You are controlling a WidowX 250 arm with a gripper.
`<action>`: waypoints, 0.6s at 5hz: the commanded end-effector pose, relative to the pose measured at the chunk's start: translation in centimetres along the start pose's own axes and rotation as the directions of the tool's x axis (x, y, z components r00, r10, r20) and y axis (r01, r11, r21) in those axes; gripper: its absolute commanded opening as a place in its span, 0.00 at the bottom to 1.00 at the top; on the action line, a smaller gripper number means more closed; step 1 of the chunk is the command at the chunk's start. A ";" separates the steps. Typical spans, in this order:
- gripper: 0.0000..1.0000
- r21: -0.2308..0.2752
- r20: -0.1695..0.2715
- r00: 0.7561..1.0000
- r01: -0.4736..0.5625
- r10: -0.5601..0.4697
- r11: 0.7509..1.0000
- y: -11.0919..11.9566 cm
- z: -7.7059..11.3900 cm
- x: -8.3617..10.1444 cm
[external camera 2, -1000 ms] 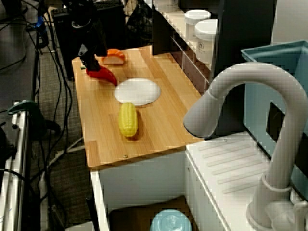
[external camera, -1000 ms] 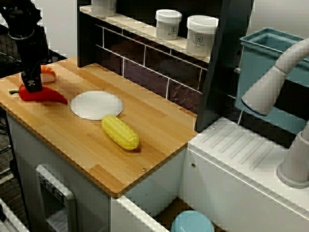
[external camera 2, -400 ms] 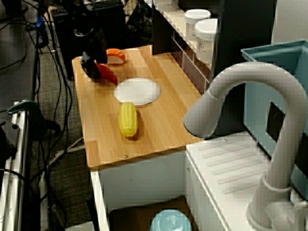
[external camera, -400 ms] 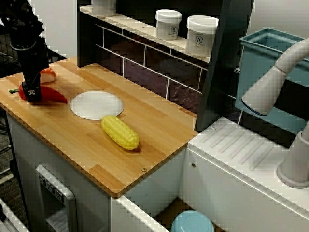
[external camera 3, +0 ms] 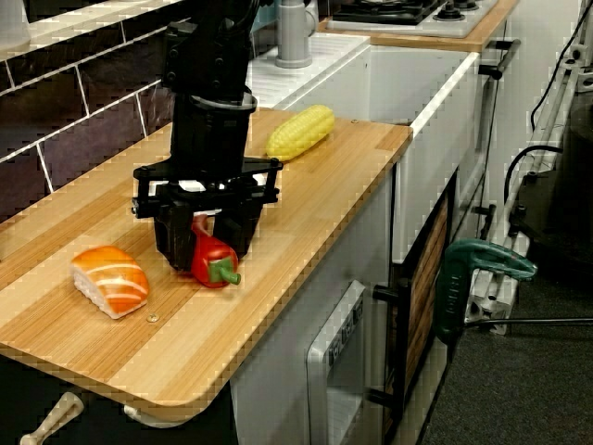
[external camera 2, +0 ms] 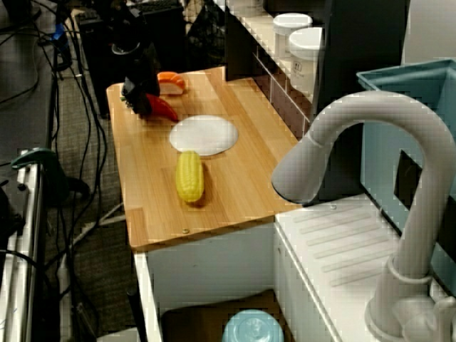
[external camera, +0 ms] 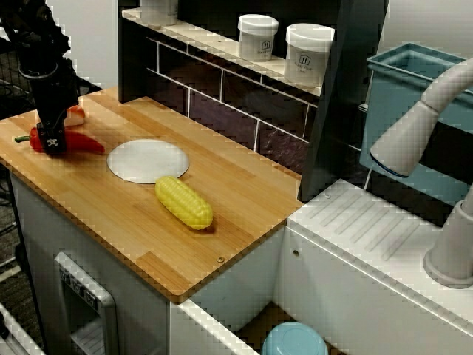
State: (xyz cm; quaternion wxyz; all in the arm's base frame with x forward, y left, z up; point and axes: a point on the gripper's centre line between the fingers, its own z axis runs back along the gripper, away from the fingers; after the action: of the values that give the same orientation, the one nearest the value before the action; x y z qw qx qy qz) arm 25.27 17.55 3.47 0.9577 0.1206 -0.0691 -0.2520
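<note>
A red pepper (external camera 3: 211,260) lies on the wooden counter (external camera 3: 306,185) near its end, green stem pointing to the edge. My black gripper (external camera 3: 206,243) is down over it, one finger on each side, open around the pepper's body. In the front view the gripper (external camera: 52,140) hides part of the pepper (external camera: 83,143). The view from the sink side shows the gripper (external camera 2: 139,100) over the pepper (external camera 2: 165,111). A salmon sushi piece (external camera 3: 110,279) rests just beside the gripper.
A white round plate (external camera: 148,160) lies right of the pepper, with a corn cob (external camera: 183,202) beyond it. White jars (external camera: 309,53) stand on the back shelf. A grey faucet (external camera: 421,126), teal bin (external camera: 399,96) and green clamp (external camera 3: 473,269) lie further off.
The gripper has come down from just above the pepper until its fingers straddle it close to the counter. The plate, corn and sushi have not moved.
</note>
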 end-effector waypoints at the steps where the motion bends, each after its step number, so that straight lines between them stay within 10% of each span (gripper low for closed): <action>1: 0.00 0.007 0.032 0.999 -0.010 0.010 1.000 0.6 1.9 0.0; 3: 0.00 -0.049 0.085 0.996 0.040 -0.036 0.998 0.7 4.6 1.8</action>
State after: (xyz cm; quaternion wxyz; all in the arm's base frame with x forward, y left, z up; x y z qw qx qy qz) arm 26.24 16.13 6.18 0.9571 0.0578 -0.0798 -0.2725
